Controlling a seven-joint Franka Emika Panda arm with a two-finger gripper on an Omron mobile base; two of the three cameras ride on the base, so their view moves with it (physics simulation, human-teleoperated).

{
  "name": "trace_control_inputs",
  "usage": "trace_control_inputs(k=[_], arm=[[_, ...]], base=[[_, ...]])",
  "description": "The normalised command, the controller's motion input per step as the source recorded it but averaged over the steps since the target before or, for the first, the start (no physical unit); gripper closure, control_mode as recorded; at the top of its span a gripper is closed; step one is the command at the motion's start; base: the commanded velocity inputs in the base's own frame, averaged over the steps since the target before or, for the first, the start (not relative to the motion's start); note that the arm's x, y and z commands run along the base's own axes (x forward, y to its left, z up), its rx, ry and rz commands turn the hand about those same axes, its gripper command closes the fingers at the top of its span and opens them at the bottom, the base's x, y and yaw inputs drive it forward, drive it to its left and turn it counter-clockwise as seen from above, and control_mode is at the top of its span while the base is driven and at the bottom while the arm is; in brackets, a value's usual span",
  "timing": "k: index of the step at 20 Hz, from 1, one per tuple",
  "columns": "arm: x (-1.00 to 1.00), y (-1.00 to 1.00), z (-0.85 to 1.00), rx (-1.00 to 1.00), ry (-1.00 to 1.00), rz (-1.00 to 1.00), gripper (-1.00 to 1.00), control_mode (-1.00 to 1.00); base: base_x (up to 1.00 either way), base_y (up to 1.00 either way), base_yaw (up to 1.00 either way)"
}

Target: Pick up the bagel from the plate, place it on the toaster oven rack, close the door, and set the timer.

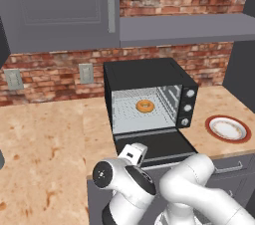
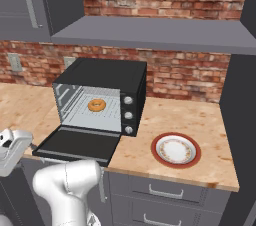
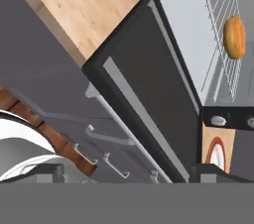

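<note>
Bagel's (image 1: pixel 145 105) already sitting on the rack (image 1: pixel 133 113), so bring your wide-open, empty claw (image 3: pixel 124 176) under the dropped door (image 1: pixel 158 147) at 6 o'clock and lift by its handle (image 3: pixel 141 114).

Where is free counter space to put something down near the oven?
Left of the toaster oven, the counter lies bare up to the brick wall. Between oven and plate is a narrower strip. In front, the open door covers the counter edge.

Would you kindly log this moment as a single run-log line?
bagel: on rack | plate: empty | door: open, lying flat | pincer: open, holding nothing, below door edge
</note>
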Motion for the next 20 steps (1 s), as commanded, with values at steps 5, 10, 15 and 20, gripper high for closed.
trace_control_inputs(k=[5,10,15,20], arm=[[0.40,0.11,-0.32,-0.11,0.00,0.02,-1.00,-1.00],[0.30,0.16,-0.20,-0.11,0.00,0.02,-1.00,-1.00],[0.13,0.13,-0.18,-0.12,0.00,0.01,-1.00,-1.00],[0.21,0.06,-0.03,-0.11,-0.01,0.01,-1.00,-1.00]], base=[[0.00,0.00,0.00],[0.00,0.00,0.00],[0.00,0.00,0.00],[0.00,0.00,0.00]])
